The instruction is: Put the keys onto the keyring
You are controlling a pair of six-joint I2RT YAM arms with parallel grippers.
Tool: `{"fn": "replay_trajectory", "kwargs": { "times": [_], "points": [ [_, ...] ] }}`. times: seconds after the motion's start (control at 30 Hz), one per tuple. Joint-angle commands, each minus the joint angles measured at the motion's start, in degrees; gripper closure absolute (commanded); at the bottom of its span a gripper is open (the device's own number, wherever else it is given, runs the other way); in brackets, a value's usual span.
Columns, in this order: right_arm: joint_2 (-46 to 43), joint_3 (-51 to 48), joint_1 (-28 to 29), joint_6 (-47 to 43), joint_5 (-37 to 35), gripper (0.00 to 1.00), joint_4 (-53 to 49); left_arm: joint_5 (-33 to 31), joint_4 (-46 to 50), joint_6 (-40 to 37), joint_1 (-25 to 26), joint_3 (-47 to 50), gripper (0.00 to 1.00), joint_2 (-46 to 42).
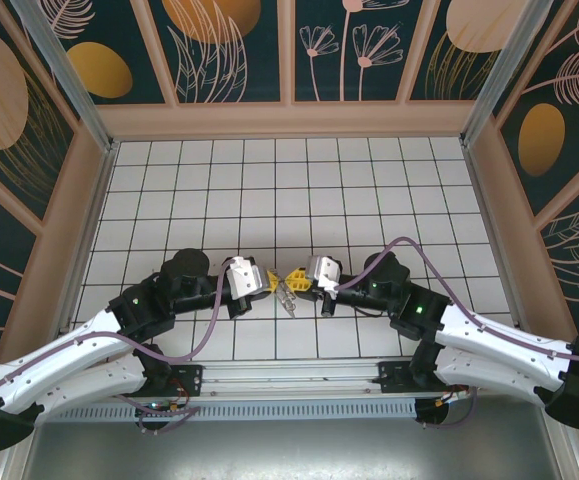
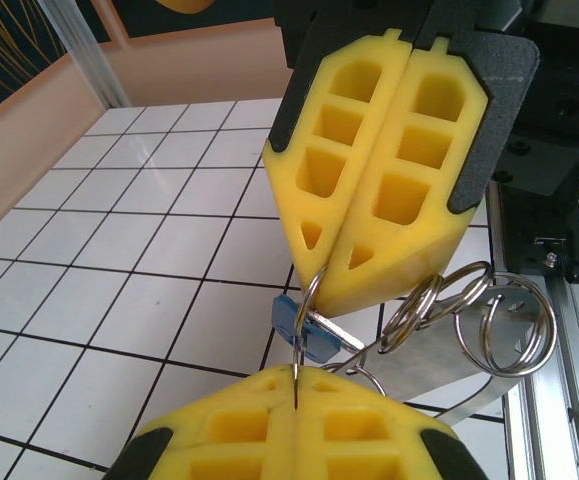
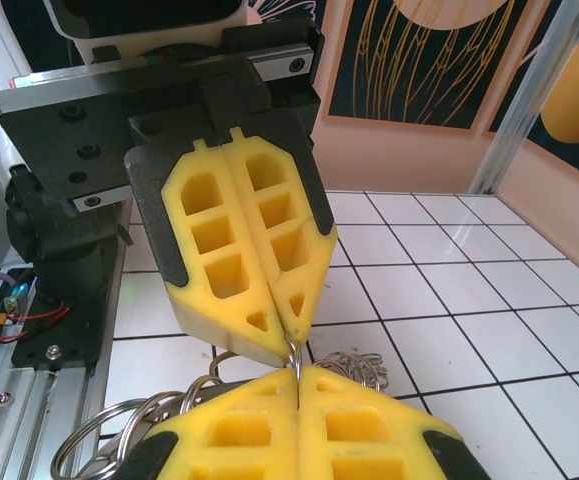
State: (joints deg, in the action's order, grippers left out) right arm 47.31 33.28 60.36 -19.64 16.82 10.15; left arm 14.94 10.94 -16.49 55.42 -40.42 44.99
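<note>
In the top view my left gripper point(image 1: 265, 281) and right gripper point(image 1: 295, 279) meet tip to tip above the near-middle tiles. Both are shut on the same thin metal ring point(image 2: 305, 300) of the keyring, which spans the small gap between them. The key point(image 2: 291, 322), with its blue head and short silver blade, hangs at that ring, and the ring passes across its head. In the left wrist view my left gripper point(image 2: 295, 385) is at the bottom and the right gripper point(image 2: 333, 275) above. Seen from the right wrist, the right gripper point(image 3: 297, 378) is below and the left gripper point(image 3: 291, 338) above.
More linked split rings point(image 2: 499, 325) and a flat grey strip point(image 2: 439, 365) hang to one side of the held ring, also seen as rings point(image 3: 119, 420) and a coiled cluster point(image 3: 357, 366). A metal rail point(image 2: 569, 330) runs along the near edge. Patterned walls point(image 1: 289, 50) enclose the tiled floor.
</note>
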Motion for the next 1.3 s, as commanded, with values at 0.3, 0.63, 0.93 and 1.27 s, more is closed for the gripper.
{"fn": "replay_trajectory", "kwargs": {
  "times": [0.3,0.63,0.93,1.27],
  "points": [
    [0.27,0.29,0.29,-1.03,1.03,1.00,1.71,0.41,-1.45,-0.92,0.20,-2.10,1.00,-0.52],
    [-1.58,-0.58,0.29,-0.93,-0.91,1.00,2.94,0.50,-1.36,-0.97,0.17,-2.03,1.00,-0.52],
    [-0.83,-0.32,0.29,-0.90,-0.17,1.00,2.86,0.45,-1.45,-0.96,0.22,-2.11,1.00,-0.51],
    [0.47,-0.14,0.29,-0.86,0.14,1.00,3.29,0.62,-1.44,-0.83,0.18,-2.11,1.00,-0.59]
  ]
}}
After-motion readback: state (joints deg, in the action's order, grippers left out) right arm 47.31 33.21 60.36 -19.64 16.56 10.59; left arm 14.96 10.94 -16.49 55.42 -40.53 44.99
